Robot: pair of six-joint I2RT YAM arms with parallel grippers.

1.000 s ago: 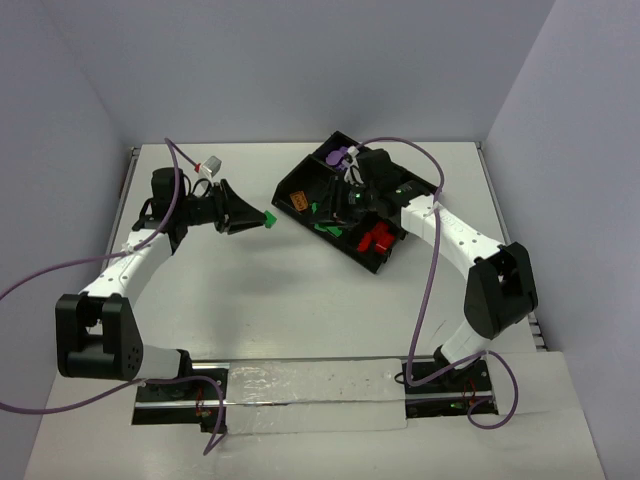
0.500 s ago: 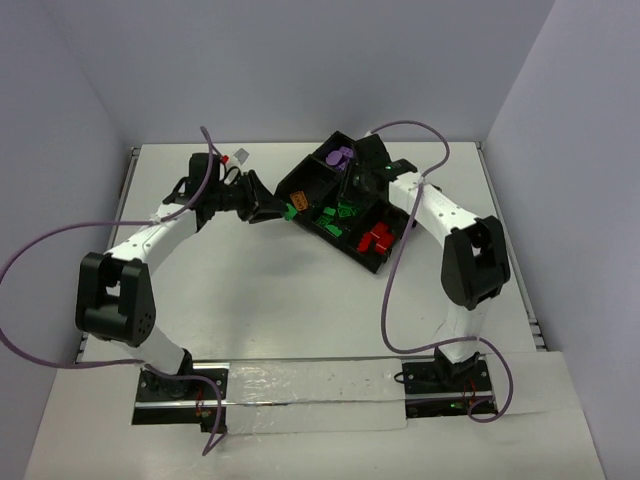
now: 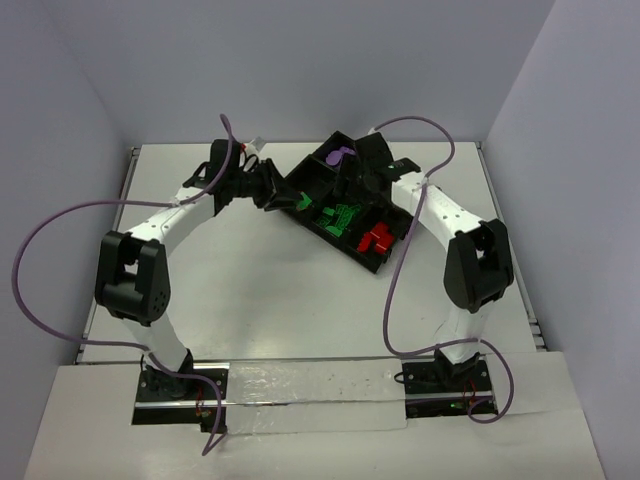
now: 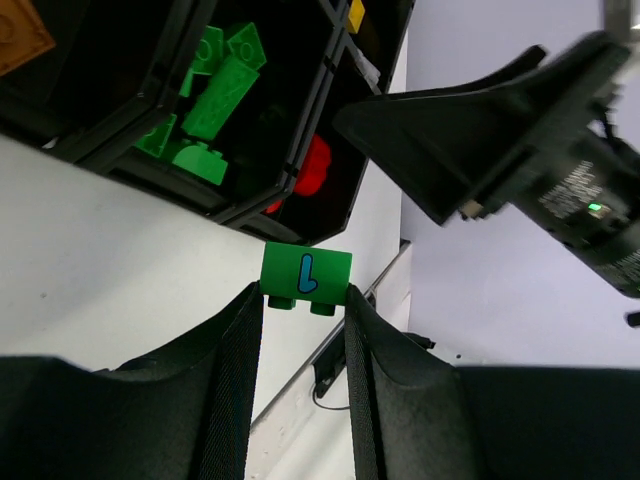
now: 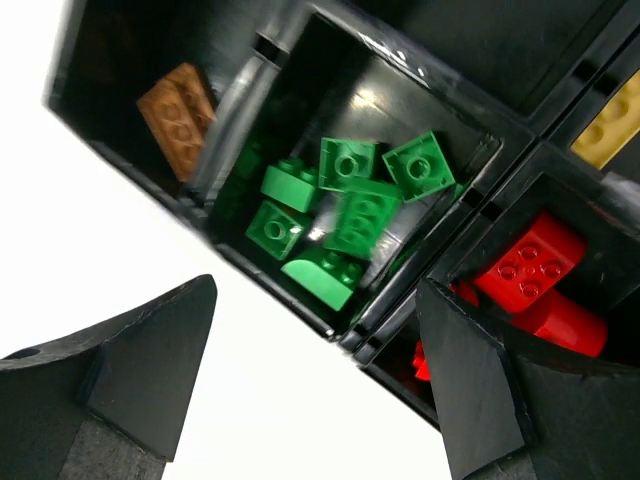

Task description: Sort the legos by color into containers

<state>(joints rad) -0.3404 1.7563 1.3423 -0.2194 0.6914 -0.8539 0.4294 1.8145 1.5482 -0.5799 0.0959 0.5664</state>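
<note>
Step in hand: delivery of one brick to its colour section.

The left pincer [image 4: 303, 300] pinches a small green plastic toy brick [image 4: 306, 276], marked with a blue sign, between its two fingertips. The green brick hangs above the white bench [image 3: 250, 290], just outside the near wall of the black plastic divided tray [image 4: 250, 205].

The right pincer [image 5: 315, 380] is spread wide and holds nothing. It stands over the tray, above the section that holds the pile of green bricks [image 5: 345, 205]. The red bricks [image 5: 535, 265] lie in the adjoining section.

Next move, as judged: carry the green brick across the wall to a point above the pile of green bricks, then spread the fingers. The two pincers stand close together, so the right pincer should clear the section first.
</note>
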